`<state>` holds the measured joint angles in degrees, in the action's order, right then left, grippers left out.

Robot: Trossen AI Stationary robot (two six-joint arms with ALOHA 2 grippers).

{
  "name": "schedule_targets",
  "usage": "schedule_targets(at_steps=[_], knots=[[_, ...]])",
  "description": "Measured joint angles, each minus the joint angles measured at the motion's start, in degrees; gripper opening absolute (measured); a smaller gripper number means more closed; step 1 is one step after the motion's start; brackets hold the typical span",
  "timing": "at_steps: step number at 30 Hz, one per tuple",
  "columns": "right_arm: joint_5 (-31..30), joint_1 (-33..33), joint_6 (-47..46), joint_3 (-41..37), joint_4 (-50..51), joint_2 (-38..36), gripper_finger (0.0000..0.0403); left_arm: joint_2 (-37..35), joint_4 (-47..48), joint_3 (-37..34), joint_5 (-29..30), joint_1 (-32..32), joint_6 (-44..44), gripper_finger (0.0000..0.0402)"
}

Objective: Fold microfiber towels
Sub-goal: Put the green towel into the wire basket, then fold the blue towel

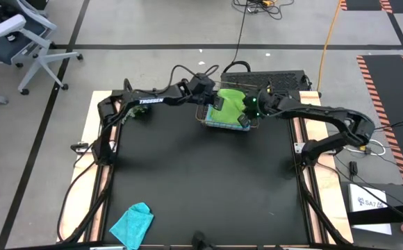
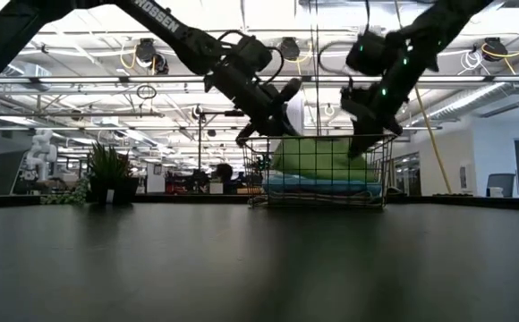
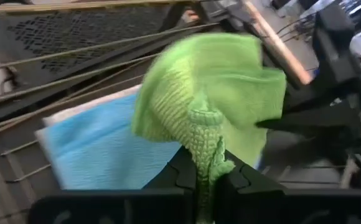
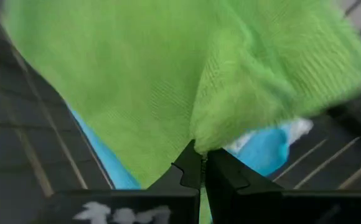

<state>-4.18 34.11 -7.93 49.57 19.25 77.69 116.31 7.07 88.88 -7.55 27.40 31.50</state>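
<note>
A lime green microfiber towel (image 1: pixel 231 104) lies bunched on top of a stack in a wire basket (image 1: pixel 208 122) at the table's far middle. Under it show a sky blue towel (image 3: pixel 99 149) and a white edge (image 3: pixel 84 107). My left gripper (image 1: pixel 217 104) is shut on the green towel's left side. My right gripper (image 1: pixel 244 119) is shut on its right near side. A smaller teal towel (image 1: pixel 133 223) lies crumpled flat on the table near the front left corner. My left gripper pinches a raised, gathered ridge (image 3: pixel 206 140) of the lime green towel between its two fingers, slanting down from the table's left. The rest of the towel spreads away from the fingers over the blue towel. My right gripper pinches a puckered fold (image 4: pixel 200 138) of the lime green towel between its two fingertips, slanting down from the table's right. The cloth fans out beyond the fingers and covers most of the blue towel (image 4: pixel 264 149) beneath.
A small green plant (image 1: pixel 137 114) stands at the far left of the black mat. The basket's wire walls (image 2: pixel 318 174) ring the stack. A dark perforated tray (image 1: pixel 274 80) sits behind the basket. The mat's middle and near part (image 1: pixel 208 180) is bare apart from the teal towel.
</note>
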Motion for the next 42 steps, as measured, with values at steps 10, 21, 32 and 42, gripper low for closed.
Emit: schedule_targets(at_steps=[10,21,32,42], knots=[[-0.20,0.11,-0.32,-3.00,-3.30,1.11,0.0001,0.00,4.52,0.00,-0.18,1.23,-5.58,0.0015],[-0.33,0.04,0.87,-2.98,-7.09,-1.69,0.0083,0.00,4.63,0.00,0.07,0.52,-6.81,0.0144],[-0.27,-0.86,1.12,-2.96,-6.92,-8.20,0.0154,-0.02,0.77,0.04,4.85,-0.15,-8.41,0.0183],[2.28,-1.61,-2.64,-2.94,-1.26,-15.34,0.0151,-0.58,6.02,3.98,2.30,-0.66,-5.82,0.0184]])
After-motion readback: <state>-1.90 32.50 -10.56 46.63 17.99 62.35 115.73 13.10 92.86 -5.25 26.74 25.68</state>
